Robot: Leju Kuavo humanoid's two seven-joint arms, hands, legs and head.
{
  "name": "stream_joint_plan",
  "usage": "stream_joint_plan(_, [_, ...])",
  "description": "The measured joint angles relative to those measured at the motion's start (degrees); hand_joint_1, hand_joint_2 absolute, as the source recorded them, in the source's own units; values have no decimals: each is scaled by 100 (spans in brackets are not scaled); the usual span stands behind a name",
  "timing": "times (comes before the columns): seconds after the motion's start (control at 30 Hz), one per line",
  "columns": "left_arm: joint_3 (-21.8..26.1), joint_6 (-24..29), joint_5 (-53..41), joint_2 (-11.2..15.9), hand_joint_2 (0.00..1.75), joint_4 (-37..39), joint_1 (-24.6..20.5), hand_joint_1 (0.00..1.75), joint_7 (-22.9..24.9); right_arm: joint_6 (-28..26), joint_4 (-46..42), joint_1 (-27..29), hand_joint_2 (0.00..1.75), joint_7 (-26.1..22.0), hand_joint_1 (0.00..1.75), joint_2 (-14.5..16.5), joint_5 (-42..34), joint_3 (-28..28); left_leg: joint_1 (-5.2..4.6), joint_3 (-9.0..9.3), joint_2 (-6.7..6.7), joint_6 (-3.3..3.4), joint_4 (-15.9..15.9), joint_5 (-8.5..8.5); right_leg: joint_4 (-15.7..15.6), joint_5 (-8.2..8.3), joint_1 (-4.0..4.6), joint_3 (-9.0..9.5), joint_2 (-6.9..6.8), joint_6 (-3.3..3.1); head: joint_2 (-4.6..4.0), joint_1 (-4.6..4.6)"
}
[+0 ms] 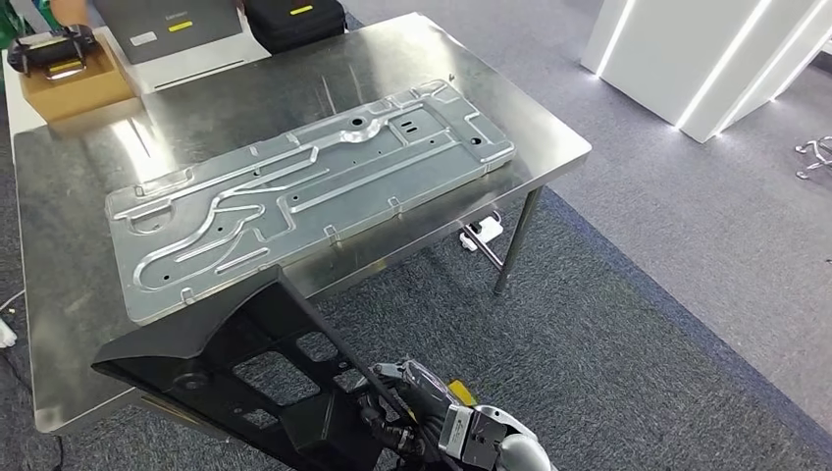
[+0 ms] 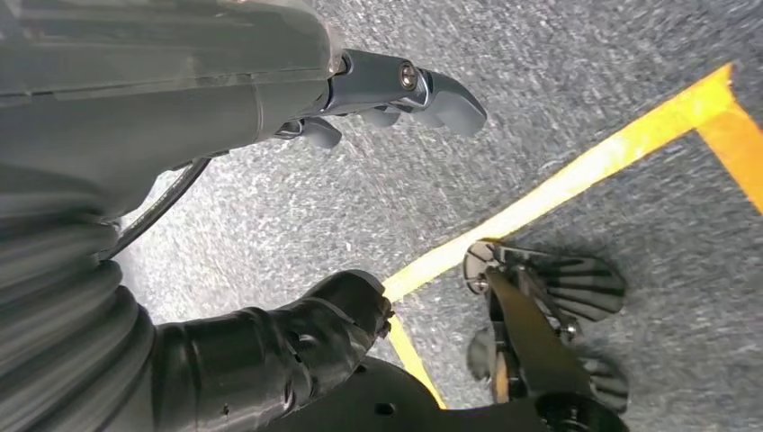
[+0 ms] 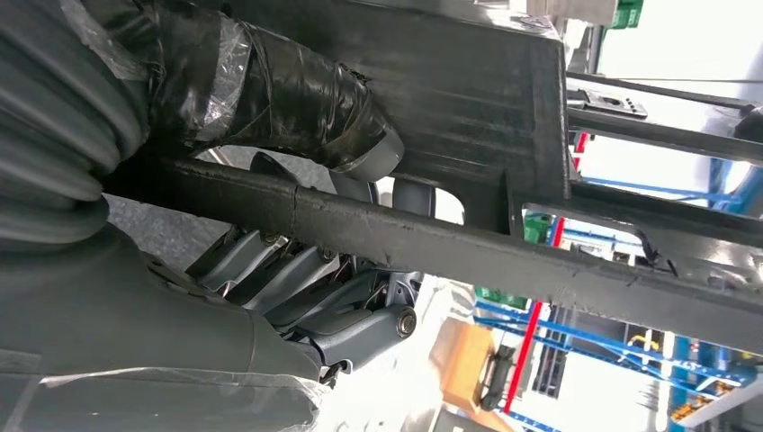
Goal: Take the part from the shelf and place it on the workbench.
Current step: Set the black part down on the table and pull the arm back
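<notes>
Black part (image 1: 245, 373) in right hand's (image 1: 432, 417) grip, over steel workbench (image 1: 59, 324) edge; left hand (image 2: 378, 99) empty, grey carpet (image 1: 638, 324) below.

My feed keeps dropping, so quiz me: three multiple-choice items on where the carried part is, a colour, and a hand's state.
1. Where is the black frame part?
A. Flat on the far side of the workbench
B. Held over the workbench's near edge
C. On the carpet

2. What colour is the large stamped metal panel on the workbench?
A. Silver-grey
B. Yellow
C. Blue

3. What is the right hand doing?
A. Hanging with fingers apart
B. Pressing the panel
C. Gripping the black part

Key: 1 B, the head view shows it raised, overlapping the table's edge; 2 A, bare metal; 3 C, the fingers wrap a bar of it.
</notes>
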Motion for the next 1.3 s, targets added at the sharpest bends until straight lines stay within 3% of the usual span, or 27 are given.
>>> stream_joint_plan(0.1, [3,-1,0,-13,175,0,-2,0,0,2,-2,-11,175,-1,175,1,-2,-1,9,20,-6,-80,-22,-37,-277,-4,44,119,10,-47,0,-1])
stream_joint_plan(0.2, [7,-1,0,-6,175,0,-6,0,-3,3,-10,-15,175,-1,175,17,-2,-3,13,-61,23,-161,240,-198,-413,8,-12,250,-3,-98,0,-2])
stream_joint_plan(0.3, [8,-1,0,-5,175,0,3,0,-5,4,-9,-20,175,-2,175,43,-4,-2,44,-603,40,-230,1251,-601,-449,-47,-28,357,-29,-134,0,-5])
stream_joint_plan(0.33, [8,-1,0,-5,175,0,10,0,-4,4,-6,-17,175,-1,175,44,-4,-2,58,-762,42,-249,1483,-628,-444,-79,-30,384,-30,-132,0,-5])
stream_joint_plan(0.37, [8,-1,0,-4,175,0,17,0,-4,4,-3,-15,175,-1,175,44,-4,-2,70,-834,45,-264,1526,-547,-435,-113,-35,415,-28,-125,0,-5])
stream_joint_plan(0.4, [8,-1,0,-3,175,0,21,0,-4,4,0,-13,175,-1,175,44,-4,-2,82,-793,48,-276,1350,-360,-422,-154,-43,454,-24,-112,0,-6])
stream_joint_plan(0.43, [8,-1,0,0,175,0,23,0,-4,4,1,-12,175,-1,175,44,-4,-2,94,-659,55,-285,996,-108,-406,-202,-52,500,-20,-91,0,-5])
stream_joint_plan(0.5, [8,-1,0,4,175,0,22,0,-5,4,1,-14,175,-1,175,44,-4,-2,91,-354,71,-274,316,184,-366,-301,-50,549,-17,-27,0,-6])
stream_joint_plan(0.57, [9,-3,0,5,175,0,15,0,-11,5,0,-17,175,-1,175,44,-5,-2,71,-238,71,-202,66,172,-346,-354,-32,567,-21,38,0,-7])
stream_joint_plan(0.67, [10,-5,0,5,175,0,24,0,-19,7,-8,-20,175,-5,175,44,-5,-4,74,-160,52,-67,12,123,-242,-400,-36,591,-19,110,0,-6])
stream_joint_plan(0.73, [10,-5,0,7,175,0,20,0,-22,7,-14,-26,175,-7,175,44,-7,-5,79,-72,50,6,-10,82,193,-573,-56,370,-13,149,0,-3])
stream_joint_plan(0.83, [10,-6,1,10,175,0,17,0,-29,7,-11,-16,175,-6,175,44,-8,-7,53,22,44,57,-9,-14,1172,-882,-74,-310,-8,180,0,-3])
stream_joint_plan(0.87, [10,-6,1,11,175,0,24,0,-29,7,-10,-9,175,-5,175,44,-8,-7,44,67,40,57,-9,-55,1273,-839,-74,-454,-7,174,0,-3])
stream_joint_plan(0.9, [10,-5,0,11,175,0,29,0,-30,7,-9,-6,175,-5,175,44,-8,-7,38,126,33,53,-8,-98,1165,-675,-69,-493,-5,154,0,-3])
stream_joint_plan(0.97, [11,-7,0,7,175,0,32,0,-30,9,-9,-5,175,-5,175,44,-8,-7,32,256,23,33,-14,-197,489,-138,-37,-324,-3,82,0,-1])
stream_joint_plan(1.03, [12,-8,0,-3,175,0,23,0,-31,10,-9,-9,175,-7,175,44,-9,-8,31,344,14,-11,-30,-278,-62,116,20,-145,4,11,0,1])
stream_joint_plan(1.17, [14,-5,0,-9,175,0,23,0,-33,13,-15,-7,175,-7,175,46,-11,-11,25,406,30,-126,50,-281,-308,137,29,8,34,-76,0,9])
stream_joint_plan(1.23, [15,-5,0,-6,175,0,13,0,-36,26,-16,-20,175,-7,175,50,-16,-11,32,208,43,-161,459,-343,-363,88,6,144,25,-132,0,8])
stream_joint_plan(1.3, [15,-7,-4,-5,175,0,9,0,-37,48,-13,-34,175,-4,175,55,-34,-11,47,-197,47,-204,1101,-587,-381,18,0,240,8,-169,0,8])
